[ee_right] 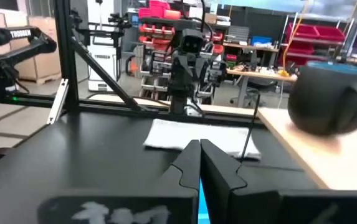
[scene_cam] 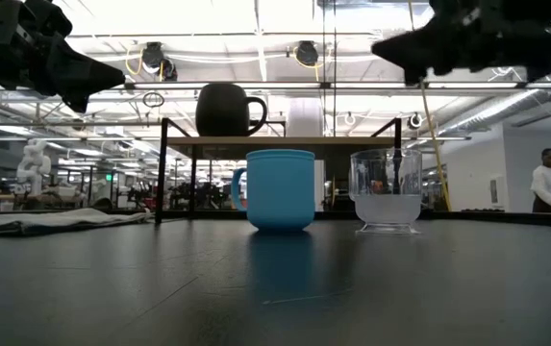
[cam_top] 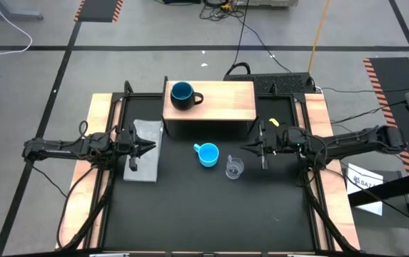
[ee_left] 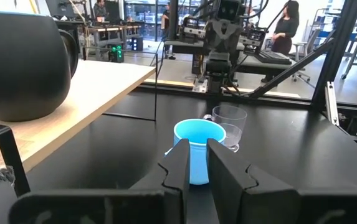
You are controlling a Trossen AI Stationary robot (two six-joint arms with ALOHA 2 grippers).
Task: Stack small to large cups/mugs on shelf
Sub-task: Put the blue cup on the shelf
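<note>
The dark navy mug stands upright on the left part of the wooden shelf, at the table's far side. The light-blue cup and the clear plastic cup stand upright on the black table in front of the shelf, close together. My left gripper hovers left of the blue cup, over the grey cloth's edge, fingers all but shut, pointing at the cup. My right gripper hovers just right of the clear cup, shut. In the low view both grippers hang well above the cups.
A grey folded cloth lies flat on the table's left part, beside the shelf's left legs. The shelf's right half is bare. Bare black table lies near the front edge. A person stands in the room far beyond.
</note>
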